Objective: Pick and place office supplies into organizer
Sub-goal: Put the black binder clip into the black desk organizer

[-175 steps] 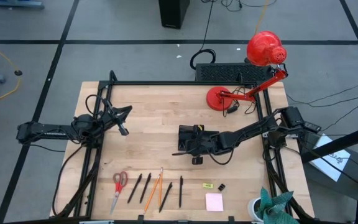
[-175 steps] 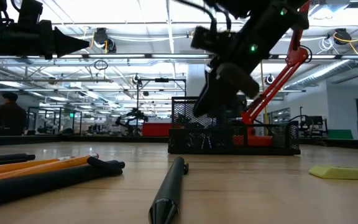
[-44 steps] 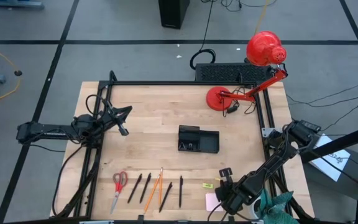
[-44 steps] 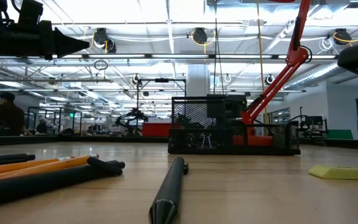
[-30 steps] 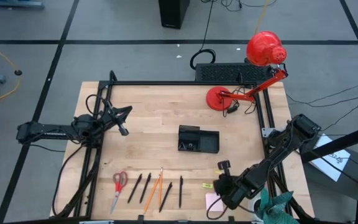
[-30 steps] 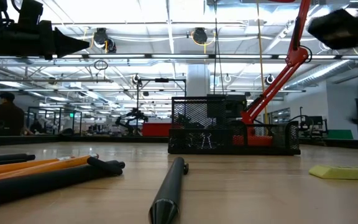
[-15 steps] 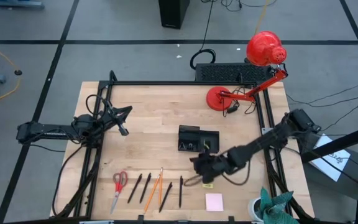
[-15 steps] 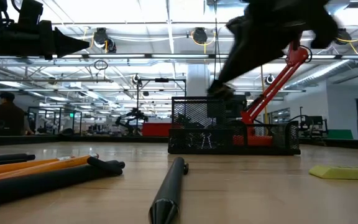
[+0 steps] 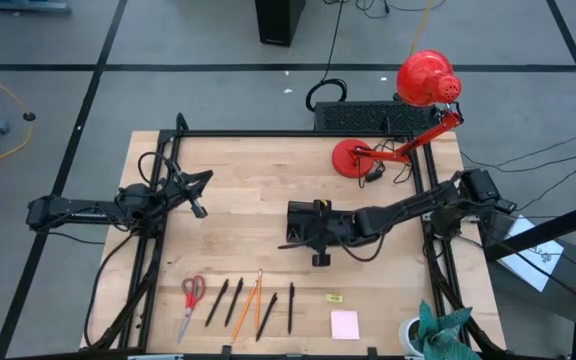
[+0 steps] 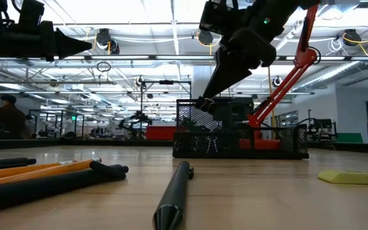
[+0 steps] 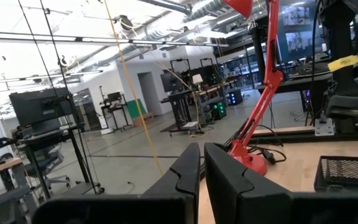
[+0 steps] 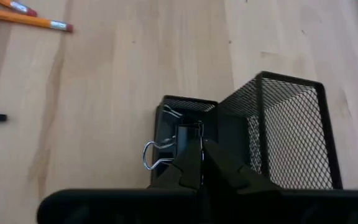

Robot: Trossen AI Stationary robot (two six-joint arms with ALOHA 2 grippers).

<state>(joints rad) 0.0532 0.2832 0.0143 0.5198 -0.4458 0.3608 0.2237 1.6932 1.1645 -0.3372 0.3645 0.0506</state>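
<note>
The black mesh organizer [image 9: 296, 212] stands mid-table, mostly under my right arm; its tall section [image 12: 284, 130] shows in the right wrist view. My right gripper [image 9: 298, 238] hovers shut above its low left compartment [image 12: 166, 112], with a black binder clip between the fingers. Red-handled scissors [image 9: 192, 293], black pens [image 9: 218, 300], orange pencils [image 9: 249, 303], a yellow-green piece [image 9: 335, 297] and a pink sticky pad [image 9: 345, 324] lie flat along the near edge. My left gripper [image 9: 200, 206] waits shut above the table's left side. My right gripper pinches the binder clip between its two fingertips [image 12: 188, 163], slanting down from the table's right. One wire loop [image 12: 154, 154] sticks out beside the fingers, which hide the place of contact. The clip hangs clear of the table, over the organizer's low compartment.
A red desk lamp [image 9: 368, 155] stands at the far right, with a black slab [image 9: 363, 115] behind it. Black frame rails [image 9: 163, 180] run along the table's left and right sides. A cup with something green [image 9: 438, 335] sits at the near right corner.
My right gripper has swept from beside the sticky pad at the near right, toward the table's left and far edge, to above the organizer. It has rolled and tipped on the way and stayed shut.
</note>
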